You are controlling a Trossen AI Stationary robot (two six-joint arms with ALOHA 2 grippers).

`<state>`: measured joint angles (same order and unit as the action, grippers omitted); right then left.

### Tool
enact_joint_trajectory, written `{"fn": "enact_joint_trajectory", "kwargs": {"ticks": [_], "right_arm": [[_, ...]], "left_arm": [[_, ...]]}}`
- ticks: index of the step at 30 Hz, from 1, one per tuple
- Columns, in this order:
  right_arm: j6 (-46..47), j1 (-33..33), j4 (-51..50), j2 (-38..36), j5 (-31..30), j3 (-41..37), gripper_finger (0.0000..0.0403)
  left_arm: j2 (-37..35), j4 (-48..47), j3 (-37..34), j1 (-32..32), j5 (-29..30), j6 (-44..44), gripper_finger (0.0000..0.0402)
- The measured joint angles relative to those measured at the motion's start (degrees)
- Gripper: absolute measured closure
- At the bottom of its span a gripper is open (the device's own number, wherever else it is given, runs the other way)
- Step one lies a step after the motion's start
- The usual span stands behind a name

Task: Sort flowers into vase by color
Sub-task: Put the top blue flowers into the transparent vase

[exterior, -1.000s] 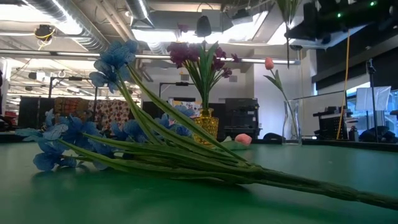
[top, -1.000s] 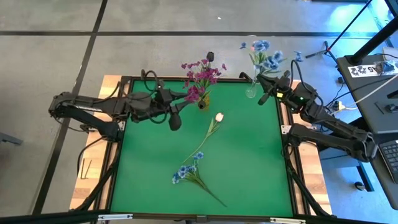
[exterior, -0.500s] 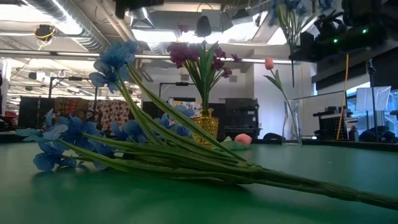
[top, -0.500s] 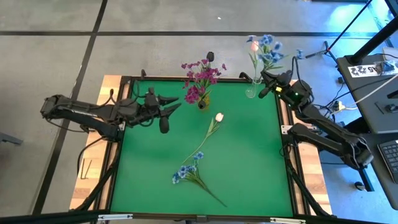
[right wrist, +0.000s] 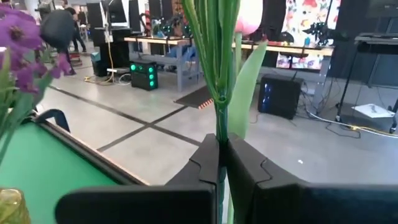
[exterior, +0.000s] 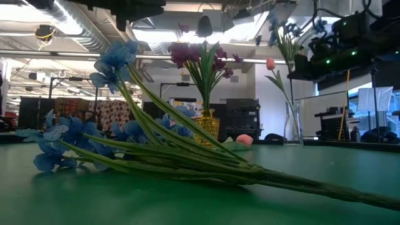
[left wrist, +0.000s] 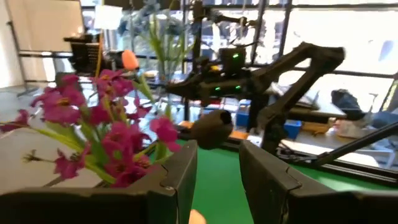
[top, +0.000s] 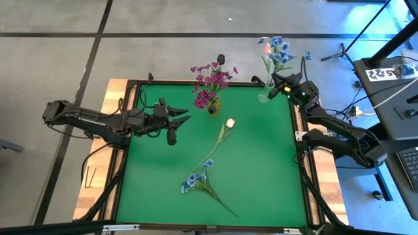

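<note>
My right gripper (top: 272, 92) is at the far right corner, shut on a blue spray (top: 279, 49) that stands above the clear vase (top: 263, 97). A pink tulip (exterior: 270, 63) stands in that vase. Magenta sprays (top: 209, 81) stand in the amber vase (top: 213, 108). My left gripper (top: 185, 116) hovers open and empty, left of the amber vase. A white tulip (top: 230, 123) and a second blue spray (top: 196, 179) lie flat on the green mat. My right gripper pinches the blue spray's bunched green stems (right wrist: 220, 124) between its two fingers, well below the blooms. The fingers come level from the table's right side and lie across the stems. The spray stands upright over the clear vase (exterior: 294, 122); whether its lower ends are inside, I cannot tell.
The green mat (top: 261, 170) has a raised dark frame (top: 307, 196) around it. The two vases stand along the far edge, about a hand's width apart. The white tulip and the loose blue spray take up the mat's middle and near part.
My left gripper has drawn back from the amber vase toward the table's left edge, staying open. My right gripper has carried the blue spray a little toward the far edge and down over the clear vase, staying shut on the stems.
</note>
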<state>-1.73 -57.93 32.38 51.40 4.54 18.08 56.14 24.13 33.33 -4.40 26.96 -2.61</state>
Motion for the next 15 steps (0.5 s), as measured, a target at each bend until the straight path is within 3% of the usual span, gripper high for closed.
{"fn": "enact_joint_trajectory", "kwargs": {"ticks": [15], "right_arm": [[2.0, -0.2, 0.6, 4.5, 1.1, 0.0, 0.0381]], "left_arm": [[0.0, 1.3, -3.3, 0.0, -0.2, -3.0, 0.0286]]}}
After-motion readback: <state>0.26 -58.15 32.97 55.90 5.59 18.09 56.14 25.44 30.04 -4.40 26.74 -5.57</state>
